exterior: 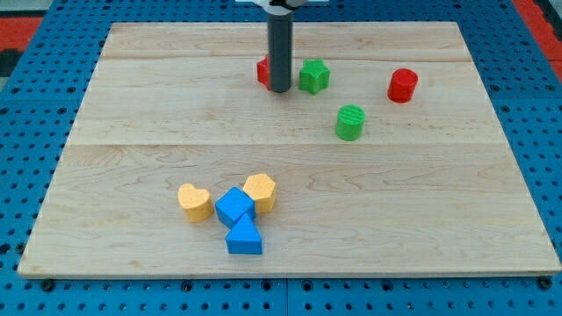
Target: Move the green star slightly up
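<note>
The green star (313, 75) lies on the wooden board (439, 202) near the view's top, a little right of centre. My tip (280, 89) stands just to the star's left, a small gap apart. A red block (262, 71) sits right behind the rod on its left side, mostly hidden, so its shape cannot be made out.
A green cylinder (349, 122) lies below and right of the star. A red cylinder (403, 85) lies further right. Near the view's bottom a yellow heart (194, 201), a yellow hexagon (260, 191), a blue cube (234, 208) and a blue triangle (244, 237) cluster together.
</note>
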Controlling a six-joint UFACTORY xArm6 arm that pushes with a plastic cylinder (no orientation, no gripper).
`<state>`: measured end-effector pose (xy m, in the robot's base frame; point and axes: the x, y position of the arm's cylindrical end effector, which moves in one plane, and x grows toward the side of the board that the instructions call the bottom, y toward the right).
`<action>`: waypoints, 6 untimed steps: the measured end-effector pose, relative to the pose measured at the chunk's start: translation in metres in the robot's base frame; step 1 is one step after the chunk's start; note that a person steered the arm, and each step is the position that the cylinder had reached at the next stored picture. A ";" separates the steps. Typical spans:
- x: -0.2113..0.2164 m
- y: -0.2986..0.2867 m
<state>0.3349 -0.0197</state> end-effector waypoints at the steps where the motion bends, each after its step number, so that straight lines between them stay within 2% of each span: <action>1: -0.035 -0.029; 3: 0.016 -0.021; 4: 0.027 0.006; 6: 0.007 0.076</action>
